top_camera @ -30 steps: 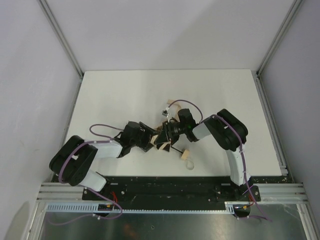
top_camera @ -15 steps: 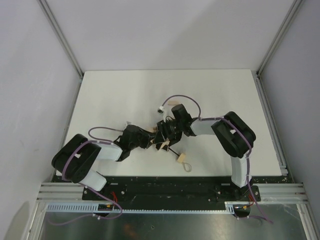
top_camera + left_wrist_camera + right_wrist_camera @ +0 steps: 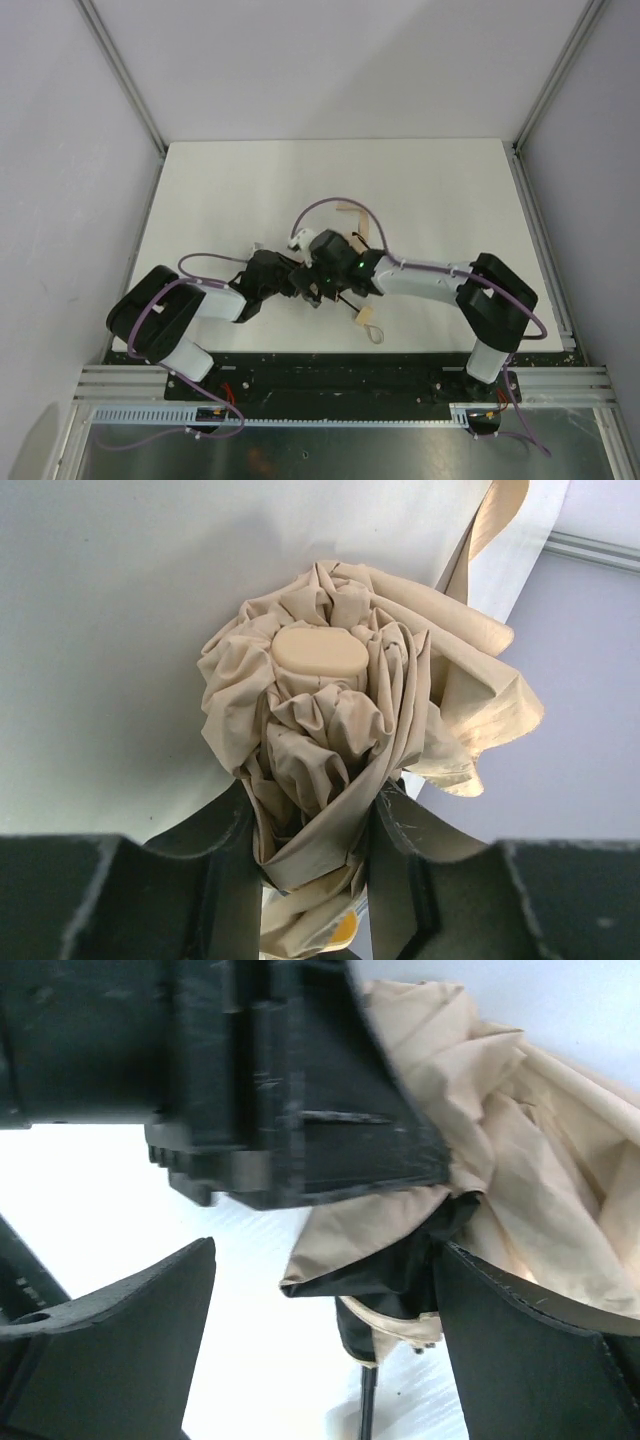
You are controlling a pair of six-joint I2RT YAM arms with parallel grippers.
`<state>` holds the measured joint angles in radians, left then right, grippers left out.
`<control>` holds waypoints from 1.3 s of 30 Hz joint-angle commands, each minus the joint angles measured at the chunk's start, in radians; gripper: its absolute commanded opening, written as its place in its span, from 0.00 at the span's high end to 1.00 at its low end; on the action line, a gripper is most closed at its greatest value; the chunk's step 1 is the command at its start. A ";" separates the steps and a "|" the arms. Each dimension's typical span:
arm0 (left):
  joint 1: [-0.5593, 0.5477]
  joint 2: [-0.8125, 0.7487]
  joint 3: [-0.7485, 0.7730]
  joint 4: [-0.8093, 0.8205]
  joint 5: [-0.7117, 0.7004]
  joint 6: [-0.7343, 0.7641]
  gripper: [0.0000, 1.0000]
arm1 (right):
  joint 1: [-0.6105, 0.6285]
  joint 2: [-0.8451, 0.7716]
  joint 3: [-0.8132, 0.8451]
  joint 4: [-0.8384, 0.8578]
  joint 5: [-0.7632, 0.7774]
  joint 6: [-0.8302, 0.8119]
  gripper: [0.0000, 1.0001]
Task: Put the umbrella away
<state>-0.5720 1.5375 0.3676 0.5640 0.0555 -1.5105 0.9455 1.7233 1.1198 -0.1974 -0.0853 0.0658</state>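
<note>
Since half a second ago, the right arm [image 3: 430,282] has swung its elbow out toward the bench's [image 3: 220,190] right edge. Its wrist has slid left, up against the left tool [image 3: 315,810]. The wooden handle [image 3: 362,318] has barely shifted.

I count one umbrella [image 3: 330,730], two arms and two tools. The umbrella sits near the middle of the bench's near edge, its handle and single cord loop [image 3: 376,334] pointing at that edge. My left wrist view shows the left tool clenched on the bunched beige fabric, just below one pale oval end cap [image 3: 320,652]. The right tool [image 3: 325,1260] is released, fingers spread wide with a fold of fabric and a dark part between them. I cannot tell whether either finger touches the fabric.
</note>
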 commanded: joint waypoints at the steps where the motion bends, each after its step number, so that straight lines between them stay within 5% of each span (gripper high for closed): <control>1: 0.000 0.022 -0.029 -0.177 -0.050 0.050 1.00 | 0.116 0.055 0.008 0.041 0.358 -0.125 0.11; 6: 0.001 0.038 -0.024 -0.205 -0.029 0.018 1.00 | 0.183 0.163 -0.019 0.137 0.571 -0.149 0.21; 11: 0.003 0.035 -0.021 -0.218 0.004 -0.003 1.00 | 0.184 0.228 -0.072 0.214 0.621 -0.154 0.29; 16: 0.014 -0.006 -0.029 -0.227 0.015 -0.003 1.00 | 0.149 0.269 -0.094 0.228 0.564 -0.139 0.66; 18: 0.028 -0.031 -0.035 -0.229 0.015 0.008 1.00 | 0.123 0.266 -0.117 0.230 0.484 -0.120 0.87; 20: 0.050 -0.061 -0.039 -0.231 0.017 0.031 0.98 | 0.091 0.254 -0.148 0.241 0.373 -0.110 0.97; 23: 0.087 -0.125 -0.043 -0.230 0.030 0.080 0.81 | 0.035 0.230 -0.196 0.279 0.116 -0.103 1.00; 29: 0.156 -0.321 -0.087 -0.232 0.023 0.169 0.10 | -0.094 0.255 -0.213 0.356 -0.376 0.003 1.00; 34: 0.171 -0.433 -0.098 -0.251 0.035 0.189 0.01 | -0.193 0.347 -0.214 0.480 -0.665 0.215 1.00; 39: 0.166 -0.372 -0.071 -0.255 0.093 0.145 0.01 | -0.282 0.461 -0.212 0.637 -0.846 0.466 1.00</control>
<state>-0.4088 1.1213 0.2783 0.3275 0.1009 -1.3693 0.6975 2.0293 0.9722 0.5232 -0.7181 0.2932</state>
